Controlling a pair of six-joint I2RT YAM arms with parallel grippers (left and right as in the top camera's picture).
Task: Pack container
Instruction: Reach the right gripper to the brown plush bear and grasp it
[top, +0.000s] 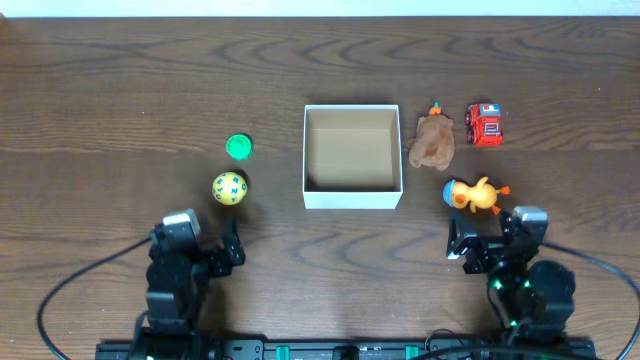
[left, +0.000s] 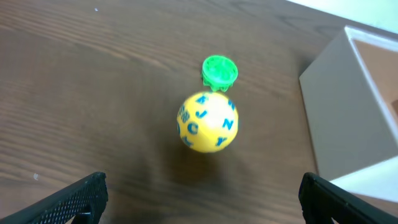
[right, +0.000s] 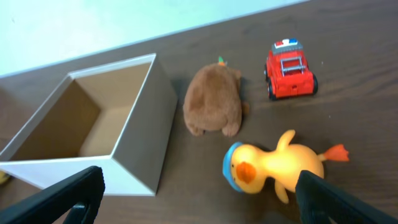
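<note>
Found box (top: 352, 197) at table centre, empty. Found left gripper (left: 202, 202) and right gripper (right: 199, 196) both spread wide, holding nothing. Located ball (left: 208, 122) at 12 o'clock of left gripper, duck (right: 273, 169) at 1 o'clock of right. Expect ball to roll off under an off-centre pinch, toward disc (left: 219, 70) behind it. Expect bear (right: 214, 102) to be nudged if reaching past duck. Appears from left wrist as ball touching disc; shown apart overhead. Confirmed whole box floor bare overhead only; partly hidden by wall from right wrist.

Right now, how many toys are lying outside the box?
5. Left of the box: green disc and yellow letter ball. Right of it: brown plush, red truck, yellow duck. None looks hidden.
</note>
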